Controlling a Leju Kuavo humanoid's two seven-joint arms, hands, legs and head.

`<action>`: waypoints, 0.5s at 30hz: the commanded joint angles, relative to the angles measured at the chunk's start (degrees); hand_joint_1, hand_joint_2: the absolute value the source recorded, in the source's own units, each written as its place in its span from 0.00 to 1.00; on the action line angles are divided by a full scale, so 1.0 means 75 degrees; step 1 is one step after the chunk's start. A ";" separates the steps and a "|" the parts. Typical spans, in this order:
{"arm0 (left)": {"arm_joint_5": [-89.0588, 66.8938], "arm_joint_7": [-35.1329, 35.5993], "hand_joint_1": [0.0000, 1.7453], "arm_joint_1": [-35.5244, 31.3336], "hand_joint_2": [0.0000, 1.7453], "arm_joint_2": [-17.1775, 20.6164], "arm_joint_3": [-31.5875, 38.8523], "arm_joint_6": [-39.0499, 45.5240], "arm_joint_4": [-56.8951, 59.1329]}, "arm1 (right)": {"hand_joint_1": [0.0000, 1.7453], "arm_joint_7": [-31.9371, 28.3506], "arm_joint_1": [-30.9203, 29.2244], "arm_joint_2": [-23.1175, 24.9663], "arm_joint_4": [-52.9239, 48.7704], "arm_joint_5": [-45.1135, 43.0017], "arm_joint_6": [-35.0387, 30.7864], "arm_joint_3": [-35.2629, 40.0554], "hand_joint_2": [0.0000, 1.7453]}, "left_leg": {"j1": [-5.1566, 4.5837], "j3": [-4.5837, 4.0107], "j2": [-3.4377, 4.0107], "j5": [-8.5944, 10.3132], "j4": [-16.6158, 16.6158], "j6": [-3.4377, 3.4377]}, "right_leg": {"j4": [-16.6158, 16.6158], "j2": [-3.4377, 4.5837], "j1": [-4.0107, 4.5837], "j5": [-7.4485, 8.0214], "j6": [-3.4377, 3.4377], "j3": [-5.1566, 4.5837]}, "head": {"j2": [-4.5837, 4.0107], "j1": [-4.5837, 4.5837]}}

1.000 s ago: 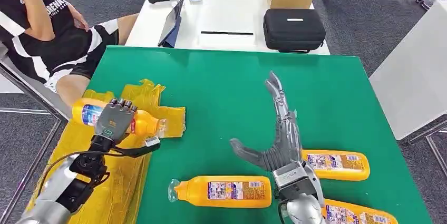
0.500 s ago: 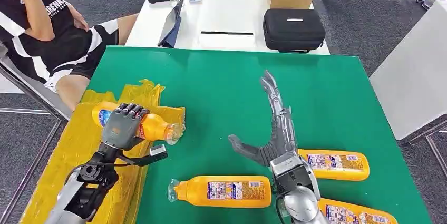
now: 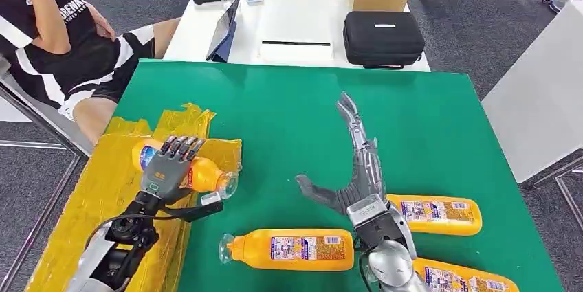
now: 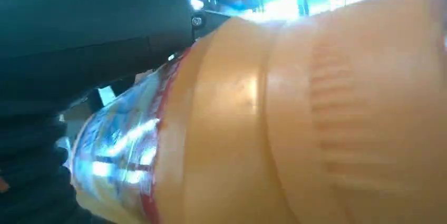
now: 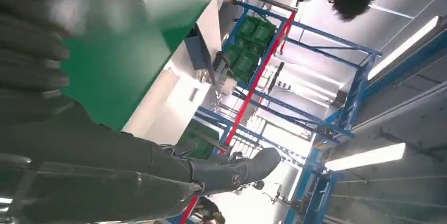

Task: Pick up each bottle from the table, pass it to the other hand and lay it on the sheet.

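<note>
Plastic, smooth and orange, the bottle in the left hand lies sideways over the crinkly yellow sheet, cap pointing to the green desk. Dark fingers wrap over its middle and hide part of its shiny label. The right hand is spread wide and flat above the desk, holding nothing. Three more orange bottles lie on the desk: one near the front, one beside the right wrist, and one cut off by the picture's edge.
</note>
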 commanded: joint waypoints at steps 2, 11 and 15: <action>-0.0135 0.0172 0.00 -0.0438 1.00 -0.0251 0.0020 -0.0362 0.1085 | 0.00 0.0125 -0.0297 -0.0049 0.0362 0.0139 0.0063 0.0007 1.00 | 0.0006 0.0018 -0.0002 -0.0006 -0.0003 -0.0015 | -0.0005 -0.0010 0.0006 -0.0006 -0.0005 0.0020 | 0.0000 0.0000; 0.0209 0.0115 0.00 -0.0594 1.00 -0.0482 0.0120 -0.0204 0.1300 | 0.00 0.0159 -0.0232 -0.0011 0.0417 0.0343 0.0002 -0.0040 1.00 | 0.0014 0.0038 -0.0007 -0.0015 0.0000 -0.0027 | -0.0008 -0.0018 0.0014 -0.0014 -0.0009 0.0045 | 0.0000 0.0000; 0.0209 0.0115 0.00 -0.0594 1.00 -0.0482 0.0120 -0.0204 0.1300 | 0.00 0.0159 -0.0232 -0.0011 0.0417 0.0343 0.0002 -0.0040 1.00 | 0.0011 0.0030 -0.0006 -0.0013 -0.0001 -0.0024 | -0.0007 -0.0016 0.0011 -0.0012 -0.0007 0.0036 | 0.0000 -0.0003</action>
